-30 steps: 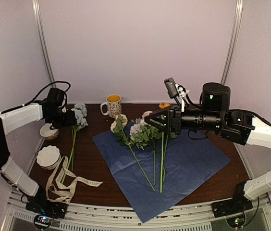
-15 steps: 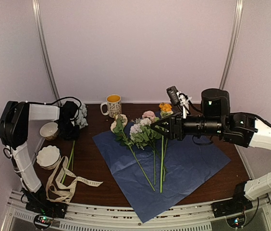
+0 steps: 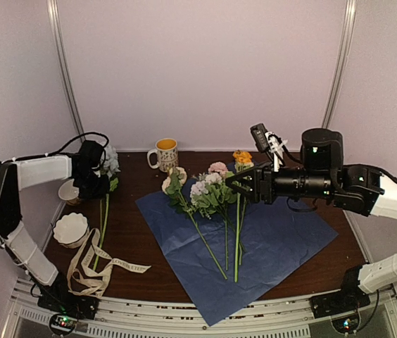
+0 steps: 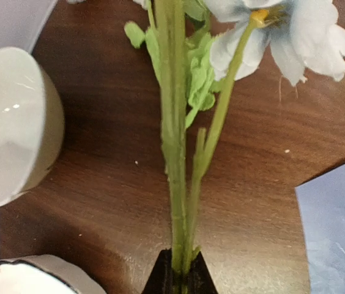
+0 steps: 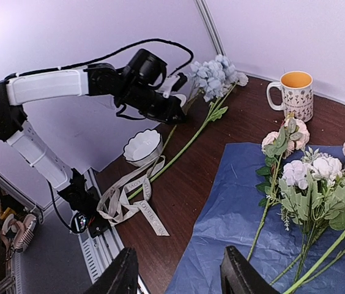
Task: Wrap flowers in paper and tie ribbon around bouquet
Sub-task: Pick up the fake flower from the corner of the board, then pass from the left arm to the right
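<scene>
Risk: your left gripper (image 4: 178, 278) is clamped on the blue flower (image 4: 174, 153) near its bloom, so the trailing stem could knock the plain bowl (image 4: 13, 122) or scalloped bowl (image 3: 70, 229); both look empty. The mug (image 3: 165, 153) hides its contents. Another blue flower lies on the bare table; the remaining flowers (image 3: 212, 197) lie on the paper (image 3: 276, 239) beneath your right gripper (image 5: 178, 269), jaws apart.

One scalloped bowl (image 3: 70, 229), one plain bowl (image 3: 70, 191), one mug (image 3: 166, 153), one paper (image 3: 276, 243), one ribbon (image 3: 93, 264), several flowers (image 3: 212, 193).
</scene>
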You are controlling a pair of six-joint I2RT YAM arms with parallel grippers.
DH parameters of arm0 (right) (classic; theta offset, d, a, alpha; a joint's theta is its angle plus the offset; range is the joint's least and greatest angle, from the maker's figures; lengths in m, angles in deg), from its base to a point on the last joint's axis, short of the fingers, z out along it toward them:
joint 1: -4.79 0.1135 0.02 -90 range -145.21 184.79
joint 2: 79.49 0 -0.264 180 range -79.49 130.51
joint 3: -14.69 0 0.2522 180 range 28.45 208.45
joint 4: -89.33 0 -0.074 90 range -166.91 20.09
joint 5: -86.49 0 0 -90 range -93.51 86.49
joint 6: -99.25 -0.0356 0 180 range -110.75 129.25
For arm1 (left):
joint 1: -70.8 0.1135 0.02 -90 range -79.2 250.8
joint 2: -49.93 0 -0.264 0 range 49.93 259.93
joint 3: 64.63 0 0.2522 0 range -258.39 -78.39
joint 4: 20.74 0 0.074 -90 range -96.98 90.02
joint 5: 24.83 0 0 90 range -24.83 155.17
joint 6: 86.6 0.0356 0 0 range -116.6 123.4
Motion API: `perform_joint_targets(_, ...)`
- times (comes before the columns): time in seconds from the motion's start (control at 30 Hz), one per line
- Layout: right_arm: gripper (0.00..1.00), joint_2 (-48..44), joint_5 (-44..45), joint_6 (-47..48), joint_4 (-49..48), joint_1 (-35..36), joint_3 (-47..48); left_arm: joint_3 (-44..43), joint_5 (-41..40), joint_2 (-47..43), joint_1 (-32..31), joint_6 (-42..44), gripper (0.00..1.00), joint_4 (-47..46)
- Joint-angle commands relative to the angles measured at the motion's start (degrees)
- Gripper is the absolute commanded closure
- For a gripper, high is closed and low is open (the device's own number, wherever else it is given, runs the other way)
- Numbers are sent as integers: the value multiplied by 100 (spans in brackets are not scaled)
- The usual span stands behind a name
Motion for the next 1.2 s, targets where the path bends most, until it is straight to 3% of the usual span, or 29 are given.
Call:
perform_joint_targets(0.0, 54, -63, 177, 66, 6, 65, -6, 287, -44, -1289, -60, -96, 100, -631)
perform_joint_targets(0.13, 54, -31, 110, 61, -55, 77, 44, 767, 350, -2557, -410, 213, 100, -1531)
perform_joint_targets(0.23, 54, -19, -31, 28, -196, 78, 85, 1039, 519, -3476, -1048, 743, 100, -2327)
perform_joint_targets(0.4, 53, 169, -540, -185, -766, 115, 361, 1222, 2079, -4397, -2575, 1524, 100, -3716)
perform_joint_targets(0.6, 52, 794, -1163, -689, -2001, 269, 858, 1103, 2565, -4021, -4168, 1472, 100, -4812)
perform_joint_targets(0.8, 41, 1149, -1414, -768, -2609, 506, 1209, 861, 2877, -3282, -4685, 1350, 100, -5087)
perform_joint_targets(0.9, 41, 1329, -1332, -828, -2519, 524, 1327, 795, 2878, -3099, -4807, 1388, 100, -5100)
perform_joint_targets(0.97, 46, 1414, -1198, -842, -2397, 523, 1365, 767, 2895, -3027, -4855, 1401, 100, -5091)
perform_joint_targets(1.07, 78, 1435, -1049, -877, -2354, 525, 1350, 819, 2922, -3022, -4870, 1406, 100, -5059)
perform_joint_targets(1.17, 97, 1371, -695, -846, -2119, 516, 1350, 869, 2961, -3082, -4872, 1481, 100, -4929)
